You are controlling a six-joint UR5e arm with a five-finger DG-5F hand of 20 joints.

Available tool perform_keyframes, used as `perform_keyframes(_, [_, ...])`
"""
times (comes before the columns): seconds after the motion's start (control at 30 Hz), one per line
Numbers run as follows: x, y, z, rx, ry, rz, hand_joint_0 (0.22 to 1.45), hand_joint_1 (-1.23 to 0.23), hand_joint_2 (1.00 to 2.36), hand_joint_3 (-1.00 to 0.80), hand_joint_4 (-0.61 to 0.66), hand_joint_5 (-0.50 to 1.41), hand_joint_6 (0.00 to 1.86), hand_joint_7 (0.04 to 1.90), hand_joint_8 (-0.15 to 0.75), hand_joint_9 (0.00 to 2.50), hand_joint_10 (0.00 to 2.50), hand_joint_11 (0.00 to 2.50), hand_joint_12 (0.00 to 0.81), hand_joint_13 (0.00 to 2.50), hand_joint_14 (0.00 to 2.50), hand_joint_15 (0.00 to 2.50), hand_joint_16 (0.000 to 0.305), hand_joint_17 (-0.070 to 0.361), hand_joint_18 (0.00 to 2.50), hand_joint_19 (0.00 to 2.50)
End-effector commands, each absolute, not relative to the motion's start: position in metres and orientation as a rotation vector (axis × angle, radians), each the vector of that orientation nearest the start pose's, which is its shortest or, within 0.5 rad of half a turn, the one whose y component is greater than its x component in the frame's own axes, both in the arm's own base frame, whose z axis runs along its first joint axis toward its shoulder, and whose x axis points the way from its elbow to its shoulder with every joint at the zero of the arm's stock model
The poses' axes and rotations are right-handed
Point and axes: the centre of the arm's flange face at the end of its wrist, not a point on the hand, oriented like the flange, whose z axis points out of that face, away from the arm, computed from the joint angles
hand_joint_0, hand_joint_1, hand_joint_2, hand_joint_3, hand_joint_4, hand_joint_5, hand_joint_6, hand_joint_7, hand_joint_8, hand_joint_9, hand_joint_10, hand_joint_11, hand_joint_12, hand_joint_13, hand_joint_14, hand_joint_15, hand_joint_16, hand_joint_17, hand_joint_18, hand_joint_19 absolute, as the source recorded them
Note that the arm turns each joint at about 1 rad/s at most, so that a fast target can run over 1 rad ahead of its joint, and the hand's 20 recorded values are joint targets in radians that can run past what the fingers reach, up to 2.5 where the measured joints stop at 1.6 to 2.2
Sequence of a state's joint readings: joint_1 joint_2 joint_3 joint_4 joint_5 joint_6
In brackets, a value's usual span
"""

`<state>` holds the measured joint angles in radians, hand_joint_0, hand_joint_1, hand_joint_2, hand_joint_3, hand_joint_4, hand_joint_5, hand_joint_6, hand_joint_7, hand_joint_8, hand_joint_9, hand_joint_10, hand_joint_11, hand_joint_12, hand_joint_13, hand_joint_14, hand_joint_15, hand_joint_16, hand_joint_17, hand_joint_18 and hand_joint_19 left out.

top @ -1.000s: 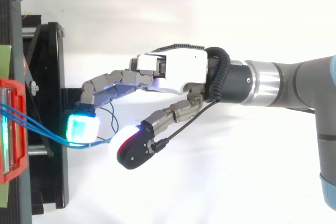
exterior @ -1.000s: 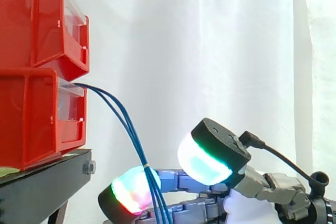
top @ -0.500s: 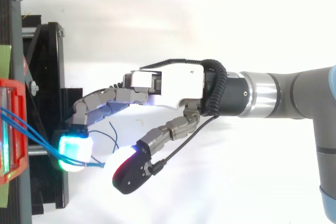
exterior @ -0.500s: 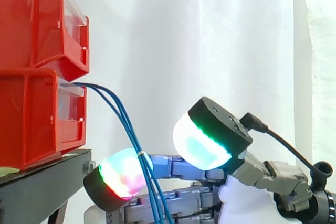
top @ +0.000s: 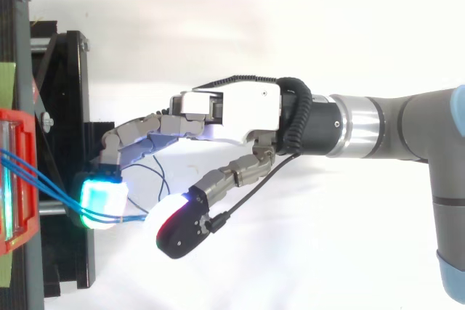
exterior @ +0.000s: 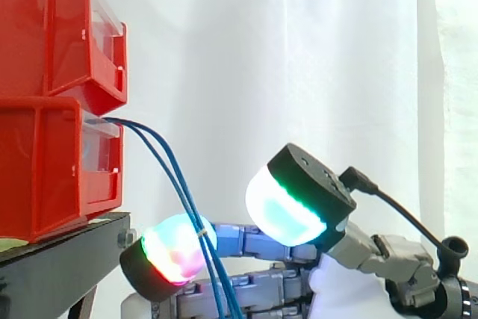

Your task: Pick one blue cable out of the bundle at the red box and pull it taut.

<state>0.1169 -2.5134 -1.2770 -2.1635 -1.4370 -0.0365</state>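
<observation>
Several thin blue cables (exterior: 159, 156) leave the lower red box (exterior: 45, 169) and droop down to the right. They are tied together by a small white band. My hand (top: 232, 110) reaches in from the right with its fingers stretched toward the box. In the side view the cables run down across a glowing fingertip pad (exterior: 173, 248) and the fingers (exterior: 246, 289) below it. From above, the cables (top: 36, 179) pass over that fingertip pad (top: 102, 203) and come out beside the thumb pad (top: 182, 226), which stands a little apart. The hand is open.
The red boxes are stacked, with an upper one (exterior: 52, 28) above the cable box, on a black stand (exterior: 60, 267) at the left. A white curtain hangs behind. The arm comes in from the right in the top view.
Over the last second the hand moved left toward the red box, its fingertip sliding along the cables. In the last half second it has barely shifted.
</observation>
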Motion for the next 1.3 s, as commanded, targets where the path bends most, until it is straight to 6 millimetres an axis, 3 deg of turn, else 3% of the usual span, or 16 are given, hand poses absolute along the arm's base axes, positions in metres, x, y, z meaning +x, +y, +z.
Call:
perform_keyframes(0.0, [0.797, -0.054, 0.103, 0.972, 0.921, 1.357, 0.59, -0.68, 1.0, -0.48, 0.37, -0.13, 0.5, 0.96, 0.325, 0.56, 0.0, 0.14, 0.368, 0.43, 0.01, 0.17, 0.053, 0.119, 0.4, 0.29])
perform_keyframes(0.43, [0.797, -0.055, 0.103, 0.983, 0.914, 1.371, 0.58, -0.68, 1.0, -0.48, 0.37, -0.13, 0.5, 0.95, 0.327, 0.55, 0.0, 0.13, 0.368, 0.43, 0.01, 0.17, 0.053, 0.119, 0.39, 0.29])
perform_keyframes(0.7, [0.798, -0.055, 0.078, 0.991, 0.896, 1.394, 0.58, -0.68, 1.0, -0.48, 0.37, -0.13, 0.5, 0.93, 0.327, 0.55, 0.0, 0.13, 0.367, 0.42, 0.01, 0.17, 0.053, 0.119, 0.39, 0.29])
perform_keyframes(1.27, [0.801, -0.055, 0.082, 0.992, 0.884, 1.411, 0.59, -0.69, 1.0, -0.48, 0.37, -0.13, 0.5, 0.97, 0.327, 0.55, 0.0, 0.14, 0.365, 0.43, 0.01, 0.16, 0.053, 0.119, 0.39, 0.29])
